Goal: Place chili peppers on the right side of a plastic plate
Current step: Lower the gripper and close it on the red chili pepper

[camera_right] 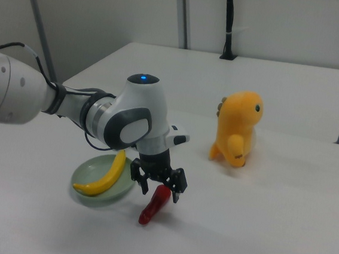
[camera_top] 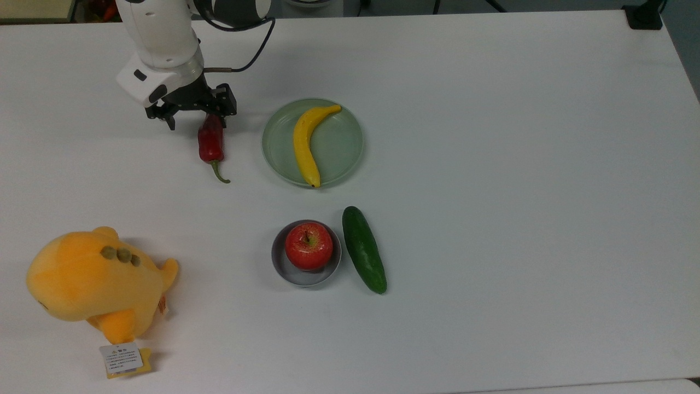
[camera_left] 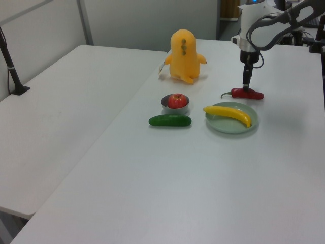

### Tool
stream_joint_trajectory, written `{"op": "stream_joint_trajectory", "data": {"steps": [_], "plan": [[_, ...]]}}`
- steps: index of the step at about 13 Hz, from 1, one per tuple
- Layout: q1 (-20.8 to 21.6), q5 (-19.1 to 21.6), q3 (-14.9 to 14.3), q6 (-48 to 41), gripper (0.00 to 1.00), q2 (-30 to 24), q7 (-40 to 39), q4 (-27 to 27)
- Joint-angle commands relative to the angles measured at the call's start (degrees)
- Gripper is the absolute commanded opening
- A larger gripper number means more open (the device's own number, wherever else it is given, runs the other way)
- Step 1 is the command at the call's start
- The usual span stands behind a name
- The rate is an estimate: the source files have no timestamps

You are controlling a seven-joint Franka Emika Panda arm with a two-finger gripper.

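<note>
Dark red chili pepper lies on the white table, at 9 o'clock of the pale green plate. Gripper stands wide over its blunt end.

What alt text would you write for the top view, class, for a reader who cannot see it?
A robot claw straddles the blunt end of a red chili lying on a white table, its fingers open, beside a green plate holding a banana.
</note>
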Motion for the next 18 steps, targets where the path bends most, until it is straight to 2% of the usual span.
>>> {"op": "stream_joint_trajectory", "data": {"steps": [1,3,5,7,12,13,15,16,18], "plan": [[-0.1,-0.7,-0.4,3.2,1.00,0.6,-1.2,-2.0],[-0.1,-0.7,-0.4,3.3,0.95,1.0,-1.1,-2.1],[-0.1,-0.7,-0.4,3.2,0.75,1.1,-1.2,-2.1],[-0.2,-0.7,-0.4,3.2,0.62,1.1,-1.1,-2.1],[-0.2,-0.7,-0.4,3.2,0.59,1.2,-1.3,-2.4],[-0.2,-0.7,-0.4,3.2,0.50,1.2,-1.5,-2.4],[-0.3,-0.7,-0.4,3.2,0.07,1.1,-1.2,-2.3],[-0.3,-0.7,-0.4,3.2,0.00,1.0,-1.1,-2.2],[-0.6,-0.7,-0.4,2.8,0.00,0.6,-1.1,-2.0]]}}
